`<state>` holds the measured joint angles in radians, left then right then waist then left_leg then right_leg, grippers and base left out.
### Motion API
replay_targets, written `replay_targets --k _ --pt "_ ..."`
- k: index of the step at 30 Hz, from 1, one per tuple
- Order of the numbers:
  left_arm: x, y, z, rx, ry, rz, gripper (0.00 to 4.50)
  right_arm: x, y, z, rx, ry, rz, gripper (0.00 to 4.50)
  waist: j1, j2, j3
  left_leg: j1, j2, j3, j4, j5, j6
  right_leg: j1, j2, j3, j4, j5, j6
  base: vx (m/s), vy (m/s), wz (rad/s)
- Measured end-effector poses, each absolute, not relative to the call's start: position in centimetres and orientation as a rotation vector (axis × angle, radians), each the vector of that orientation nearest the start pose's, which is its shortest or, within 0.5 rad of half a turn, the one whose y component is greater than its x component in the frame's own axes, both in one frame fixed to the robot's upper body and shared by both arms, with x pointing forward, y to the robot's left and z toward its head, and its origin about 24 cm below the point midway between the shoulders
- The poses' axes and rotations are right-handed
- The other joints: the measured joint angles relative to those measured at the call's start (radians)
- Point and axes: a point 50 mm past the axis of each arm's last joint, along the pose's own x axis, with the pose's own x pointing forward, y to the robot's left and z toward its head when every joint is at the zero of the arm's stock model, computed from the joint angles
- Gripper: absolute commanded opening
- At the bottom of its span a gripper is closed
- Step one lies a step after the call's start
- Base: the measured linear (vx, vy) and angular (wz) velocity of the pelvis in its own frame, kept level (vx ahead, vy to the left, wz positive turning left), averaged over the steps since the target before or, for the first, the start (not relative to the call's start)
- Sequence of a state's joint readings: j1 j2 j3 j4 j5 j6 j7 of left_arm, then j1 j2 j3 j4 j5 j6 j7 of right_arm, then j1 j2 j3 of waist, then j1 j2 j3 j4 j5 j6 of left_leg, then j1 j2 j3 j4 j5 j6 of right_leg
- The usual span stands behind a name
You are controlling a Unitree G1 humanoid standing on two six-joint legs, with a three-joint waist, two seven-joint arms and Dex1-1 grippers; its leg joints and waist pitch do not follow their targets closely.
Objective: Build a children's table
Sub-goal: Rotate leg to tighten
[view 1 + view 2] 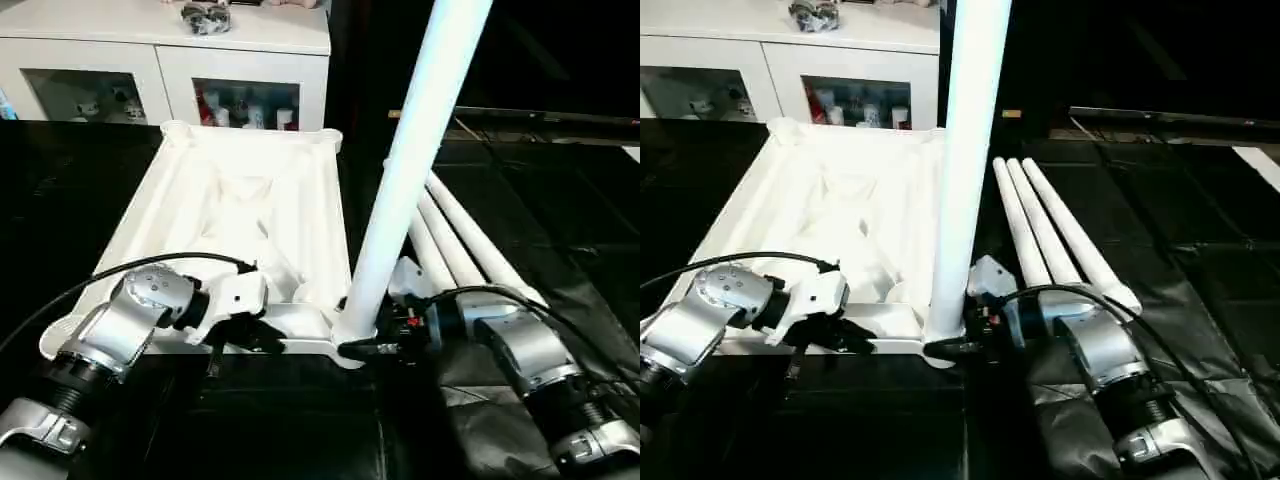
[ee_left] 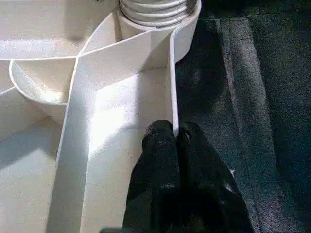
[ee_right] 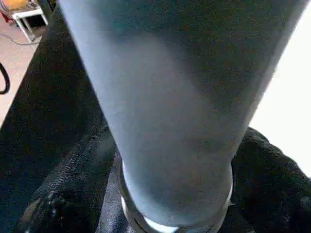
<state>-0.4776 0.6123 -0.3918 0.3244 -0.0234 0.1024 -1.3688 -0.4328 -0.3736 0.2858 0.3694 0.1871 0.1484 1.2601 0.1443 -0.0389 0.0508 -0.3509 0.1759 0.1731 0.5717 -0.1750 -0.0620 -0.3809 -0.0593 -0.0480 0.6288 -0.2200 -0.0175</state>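
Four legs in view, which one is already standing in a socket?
The leg rising from the tabletop's near corner, with the right gripper at its base. The other three legs lie flat beside the tabletop.

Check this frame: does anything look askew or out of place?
The standing leg looks upright in its corner socket of the upturned tabletop. Three spare legs lie neatly alongside. Nothing looks spilled or damaged.

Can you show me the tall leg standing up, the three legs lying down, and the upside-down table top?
Upright round white plastic leg [image 1: 400, 170], left eye view, mid shaft.
Three lying white legs [image 1: 1050, 225], right eye view, middle leg.
Upturned white ribbed table top [image 1: 235, 160], left eye view, far rim.
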Motion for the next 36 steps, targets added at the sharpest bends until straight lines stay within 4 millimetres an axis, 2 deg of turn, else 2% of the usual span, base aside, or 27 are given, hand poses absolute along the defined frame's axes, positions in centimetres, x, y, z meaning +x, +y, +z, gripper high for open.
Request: replay_targets --k 4,5,9,11,17,25,30,31,33,36 --pt "28.4 16.9 6.2 0.584 0.545 -1.508 0.0 28.4 -12.2 5.0 -0.174 0.334 1.457 3.73 0.0 0.0 0.0 0.0 0.0 0.0 0.0 0.0 0.0 0.0 0.0 0.0 0.0 0.0 0.0 0.0 0.0 0.0" --pt "28.4 16.9 6.2 0.584 0.545 -1.508 0.0 28.4 -12.2 4.9 -0.171 0.339 1.456 3.46 0.0 0.0 0.0 0.0 0.0 0.0 0.0 0.0 0.0 0.0 0.0 0.0 0.0 0.0 0.0 0.0 0.0 0.0" --pt "28.4 16.9 6.2 0.584 0.545 -1.508 0.0 28.4 -12.4 4.7 -0.163 0.353 1.451 3.32 0.0 0.0 0.0 0.0 0.0 0.0 0.0 0.0 0.0 0.0 0.0 0.0 0.0 0.0 0.0 0.0 0.0 0.0" --pt "28.4 16.9 6.2 0.584 0.545 -1.508 0.0 28.4 -12.4 4.6 -0.16 0.356 1.449 2.95 0.0 0.0 0.0 0.0 0.0 0.0 0.0 0.0 0.0 0.0 0.0 0.0 0.0 0.0 0.0 0.0 0.0 0.0" --pt "28.4 16.9 6.2 0.584 0.545 -1.507 0.0 28.4 -12.4 4.6 -0.16 0.356 1.449 2.76 0.0 0.0 0.0 0.0 0.0 0.0 0.0 0.0 0.0 0.0 0.0 0.0 0.0 0.0 0.0 0.0 0.0 0.0" --pt "28.5 16.9 6.2 0.572 0.548 -1.498 0.0 28.4 -12.4 4.5 -0.133 0.364 1.441 2.74 0.0 0.0 0.0 0.0 0.0 0.0 0.0 0.0 0.0 0.0 0.0 0.0 0.0 0.0 0.0 0.0 0.0 0.0" --pt "28.8 16.7 6.1 0.494 0.547 -1.418 0.0 28.8 -12.0 4.3 -0.082 0.363 1.358 2.74 -0.004 0.0 0.0 0.001 0.0 0.0 0.0 0.0 0.0 0.0 0.0 0.0 0.001 0.001 -0.001 0.0 0.0 0.0" --pt "28.8 16.9 5.9 0.454 0.55 -1.369 0.0 29.0 -11.7 4.1 -0.067 0.354 1.313 2.74 -0.006 0.0 0.0 0.001 0.0 0.0 0.0 0.0 -0.001 0.0 0.0 0.0 0.001 0.001 -0.002 0.0 0.0 0.0" --pt "28.8 16.9 5.7 0.383 0.549 -1.237 0.0 29.8 -10.7 3.6 -0.015 0.331 1.165 2.74 -0.033 -0.001 0.0 0.002 0.0 0.0 0.0 0.002 -0.003 0.0 0.0 0.0 0.002 0.002 -0.003 0.0 0.0 0.0" --pt "28.3 16.3 5.5 0.305 0.556 -1.13 0.0 30.7 -9.8 3.3 0.048 0.32 1.02 2.74 -0.061 -0.002 0.0 0.002 0.0 0.0 -0.001 0.002 -0.003 -0.001 0.0 0.0 0.001 0.0 0.001 0.0 0.0 0.0"
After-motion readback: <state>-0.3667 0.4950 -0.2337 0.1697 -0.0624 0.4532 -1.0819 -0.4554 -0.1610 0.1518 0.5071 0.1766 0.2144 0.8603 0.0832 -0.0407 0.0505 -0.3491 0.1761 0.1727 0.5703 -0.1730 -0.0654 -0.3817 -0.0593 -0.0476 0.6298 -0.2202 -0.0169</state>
